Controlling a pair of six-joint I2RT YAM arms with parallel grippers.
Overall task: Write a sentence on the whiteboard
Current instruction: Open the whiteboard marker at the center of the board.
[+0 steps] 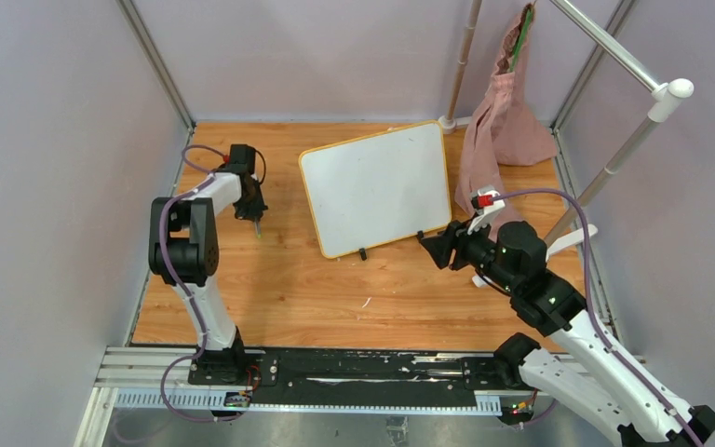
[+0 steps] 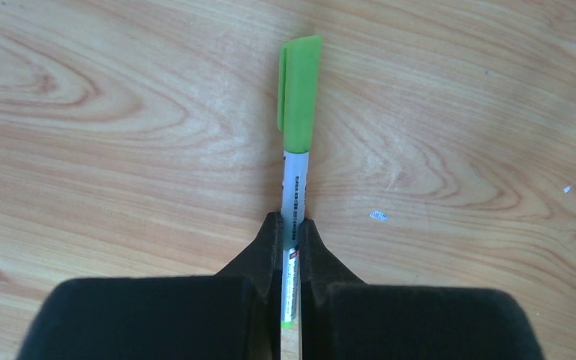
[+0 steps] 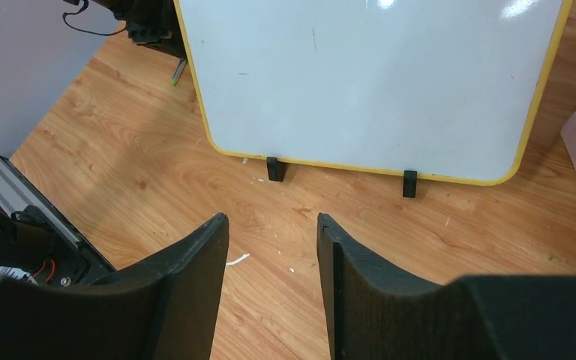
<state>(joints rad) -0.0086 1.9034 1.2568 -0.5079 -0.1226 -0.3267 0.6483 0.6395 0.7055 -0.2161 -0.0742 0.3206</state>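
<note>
The whiteboard (image 1: 375, 187) stands propped up mid-table, blank, with a yellow-orange frame and two black feet on its near edge; it also fills the top of the right wrist view (image 3: 375, 82). My left gripper (image 2: 291, 222) is shut on a white marker (image 2: 295, 191) with a green cap, which lies along the wooden table left of the board. In the top view the left gripper (image 1: 256, 216) points down at the marker (image 1: 258, 226). My right gripper (image 3: 272, 222) is open and holds nothing, hovering just in front of the board's near right corner (image 1: 431, 246).
A pink cloth bag (image 1: 503, 116) hangs from a pole at the back right, beside the board. A white rail (image 1: 628, 140) slants across the right side. Grey walls enclose the wooden table (image 1: 335, 298). Small white flecks (image 3: 238, 259) lie on the wood.
</note>
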